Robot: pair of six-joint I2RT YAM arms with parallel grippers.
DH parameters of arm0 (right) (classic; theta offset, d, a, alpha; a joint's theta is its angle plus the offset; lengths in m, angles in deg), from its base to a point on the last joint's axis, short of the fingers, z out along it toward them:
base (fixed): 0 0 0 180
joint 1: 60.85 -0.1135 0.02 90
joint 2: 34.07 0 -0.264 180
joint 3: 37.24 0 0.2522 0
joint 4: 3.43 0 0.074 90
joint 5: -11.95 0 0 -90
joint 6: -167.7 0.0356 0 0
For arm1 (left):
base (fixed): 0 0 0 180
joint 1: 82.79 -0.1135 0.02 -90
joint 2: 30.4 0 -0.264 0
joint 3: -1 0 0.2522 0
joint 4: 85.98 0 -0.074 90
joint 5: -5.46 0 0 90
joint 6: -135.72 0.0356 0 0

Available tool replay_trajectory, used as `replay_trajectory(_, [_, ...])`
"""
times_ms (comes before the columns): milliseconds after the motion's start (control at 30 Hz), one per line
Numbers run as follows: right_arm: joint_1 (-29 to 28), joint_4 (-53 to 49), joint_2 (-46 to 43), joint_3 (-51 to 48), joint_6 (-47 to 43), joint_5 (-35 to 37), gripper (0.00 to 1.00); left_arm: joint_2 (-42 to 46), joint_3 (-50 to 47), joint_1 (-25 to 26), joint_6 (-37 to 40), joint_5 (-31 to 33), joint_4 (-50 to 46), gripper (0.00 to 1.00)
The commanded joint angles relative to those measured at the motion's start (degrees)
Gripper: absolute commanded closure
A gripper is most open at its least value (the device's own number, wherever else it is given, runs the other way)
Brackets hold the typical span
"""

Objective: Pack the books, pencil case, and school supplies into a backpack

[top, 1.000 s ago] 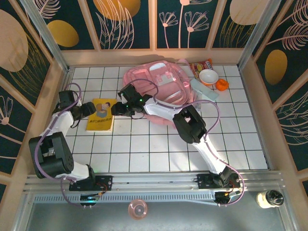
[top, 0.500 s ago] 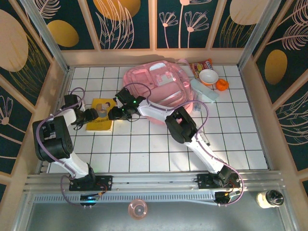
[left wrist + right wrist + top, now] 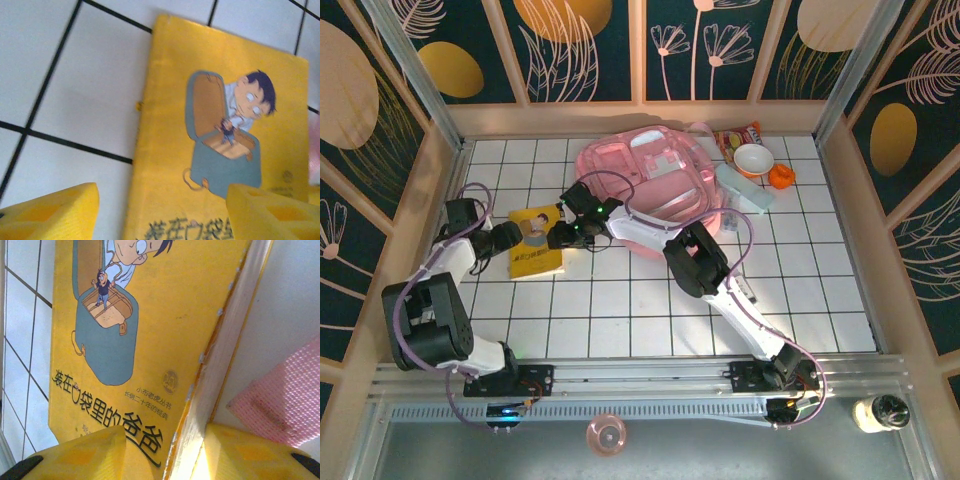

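Note:
The thin yellow booklet (image 3: 536, 247) with a cartoon cover lies askew on the white tiles, left of the pink backpack (image 3: 655, 180). My right gripper (image 3: 556, 234) reaches across from the bag. Its yellow fingers (image 3: 80, 455) straddle the booklet's (image 3: 150, 315) right edge, one over the cover and one beside it, closing on it (image 3: 165, 450). My left gripper (image 3: 510, 240) hovers open over the booklet's (image 3: 220, 90) left edge, pads (image 3: 50, 210) wide apart. The mint-blue pencil case (image 3: 745, 187) lies at the bag's right side. The dark labelled item and the pen-like stick are out of view.
A red-orange snack packet (image 3: 738, 134), a white bowl (image 3: 753, 159) and a small orange object (image 3: 781, 176) sit at the back right. Wooden walls (image 3: 445, 180) close in the tiled floor. Free tiles stretch across the front and right.
The right gripper came down onto the booklet's right edge. The booklet has turned. The left gripper came in over the left edge.

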Motion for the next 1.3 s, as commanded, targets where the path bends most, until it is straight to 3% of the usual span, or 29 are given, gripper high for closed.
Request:
replay_trajectory(0, [-0.18,-2.25,2.43,1.50,-1.03,0.96,0.59,-4.56,1.35,-0.12,-0.98,3.80,1.27,0.34])
replay_trajectory(233, [-0.18,-3.17,3.26,1.49,-1.64,1.58,0.74,-10.39,0.56,-0.14,-1.51,-3.48,4.00,0.39])
replay_trajectory(367, [-0.11,-2.83,3.84,1.71,-1.56,0.24,0.79,-10.97,-0.53,-0.09,-1.85,-9.55,5.32,0.48])
replay_trajectory(500, [-0.20,-2.91,4.41,2.89,-1.64,-1.48,0.85,-9.45,-1.15,-0.08,-1.66,-15.96,6.53,0.55])
replay_trajectory(700, [-0.20,-2.62,4.41,2.95,-1.47,-2.46,0.89,-3.38,-1.34,-0.09,-3.13,-23.39,4.86,0.56])
replay_trajectory(900, [-0.08,-2.05,3.82,2.91,-1.12,-2.81,0.90,2.56,-2.72,-0.09,-4.83,-24.83,5.00,0.57])
replay_trajectory(1133, [0.17,1.75,0.80,-0.60,0.10,-2.78,0.90,0.14,-4.77,-0.03,-4.55,-23.48,6.14,0.59])
replay_trajectory(1267, [0.43,3.33,-0.07,-1.92,0.90,-3.02,0.90,-0.54,-6.47,-0.09,-7.69,-28.01,11.01,0.58])
